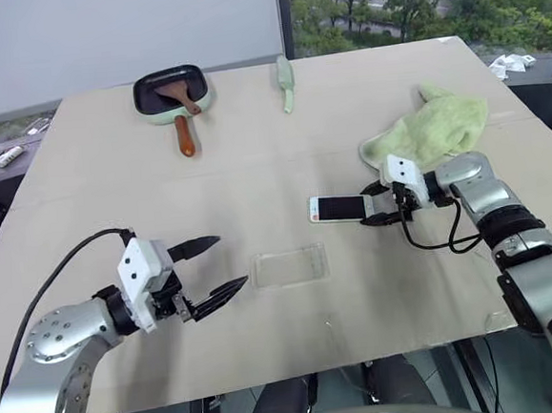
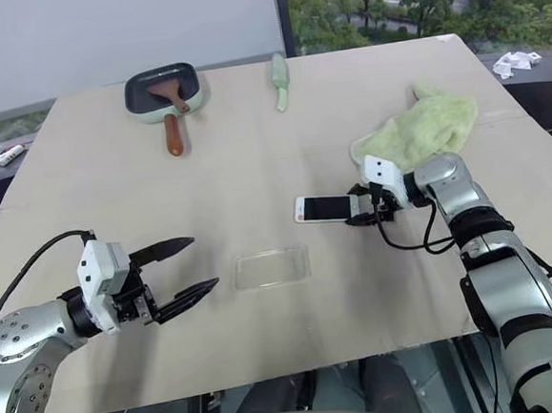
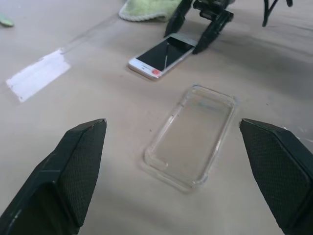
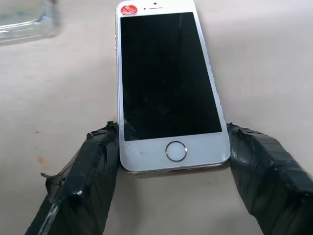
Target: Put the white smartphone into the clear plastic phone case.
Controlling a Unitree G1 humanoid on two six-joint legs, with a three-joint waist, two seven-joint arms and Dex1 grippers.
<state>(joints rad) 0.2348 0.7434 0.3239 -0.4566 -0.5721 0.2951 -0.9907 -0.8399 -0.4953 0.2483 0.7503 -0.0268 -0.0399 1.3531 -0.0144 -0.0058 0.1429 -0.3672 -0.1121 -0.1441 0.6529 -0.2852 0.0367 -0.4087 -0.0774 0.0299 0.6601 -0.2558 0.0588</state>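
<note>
Grasp step: right gripper [image 4: 173,169] pinches the home-button end of the white smartphone [image 1: 340,207], flat on the table [image 1: 250,122] mid-right, left gripper [image 1: 209,267] wide open beside the clear plastic phone case [image 1: 289,265] near the front edge; next likely needs lift and alignment over it.

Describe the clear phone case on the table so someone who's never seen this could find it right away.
On the tan table, look near the front edge, between the two grippers. The clear plastic phone case lies flat there, empty, just nearer than the white smartphone. Unlike the phone, it is see-through, showing only glossy rounded edges.
</note>
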